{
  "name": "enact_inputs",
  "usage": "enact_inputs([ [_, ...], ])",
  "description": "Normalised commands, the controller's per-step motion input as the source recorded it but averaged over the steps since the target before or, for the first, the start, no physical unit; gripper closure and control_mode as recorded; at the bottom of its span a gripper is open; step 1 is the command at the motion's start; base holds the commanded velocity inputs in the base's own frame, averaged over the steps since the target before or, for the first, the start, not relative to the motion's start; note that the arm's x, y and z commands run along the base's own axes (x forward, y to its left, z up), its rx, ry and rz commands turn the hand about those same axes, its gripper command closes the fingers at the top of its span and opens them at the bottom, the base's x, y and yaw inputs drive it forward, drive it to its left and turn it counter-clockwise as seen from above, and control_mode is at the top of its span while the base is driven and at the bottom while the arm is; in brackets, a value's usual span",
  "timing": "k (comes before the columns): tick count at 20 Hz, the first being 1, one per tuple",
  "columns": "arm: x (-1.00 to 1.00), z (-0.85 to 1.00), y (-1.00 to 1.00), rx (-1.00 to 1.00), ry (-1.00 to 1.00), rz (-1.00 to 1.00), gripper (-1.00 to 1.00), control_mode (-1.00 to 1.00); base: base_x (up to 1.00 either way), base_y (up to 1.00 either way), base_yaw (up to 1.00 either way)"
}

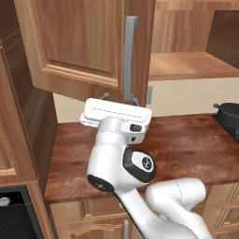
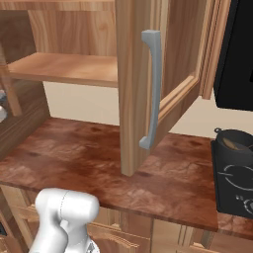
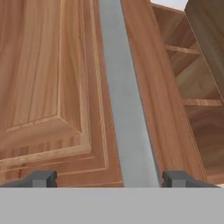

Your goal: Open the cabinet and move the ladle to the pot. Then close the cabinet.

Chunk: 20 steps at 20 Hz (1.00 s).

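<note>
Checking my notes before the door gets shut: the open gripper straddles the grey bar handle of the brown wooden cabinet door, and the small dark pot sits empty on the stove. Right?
Not quite: the small dark pot is not empty. The right base view shows something brown inside it, seemingly the ladle. The rest holds: in the hand view the open gripper straddles the grey bar handle of the brown wooden cabinet door.

Open cabinet door [image 2: 136, 94] swung out over the countertop [image 2: 89, 158], blocking the middle. I see its grey handle [image 3: 127, 109] between my gripper [image 3: 105, 178] fingertips, jaws wide. Shelf [image 1: 186, 65] behind stands open, reachable round the door's edge.
</note>
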Motion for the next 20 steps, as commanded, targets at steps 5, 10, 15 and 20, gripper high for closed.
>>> enact_inputs([
  [5,0.81,0.03,-0.67,0.04,0.03,0.00,-1.00,-1.00,0.00,0.00,0.00],
  [10,0.85,0.00,-0.55,0.05,0.04,0.00,-1.00,-1.00,0.00,0.00,0.00],
  [15,0.84,0.00,-0.44,0.04,0.07,0.00,-1.00,-1.00,0.00,0.00,0.00],
  [20,0.78,0.00,-0.38,0.04,0.09,0.00,-1.00,-1.00,0.00,0.00,0.00],
])
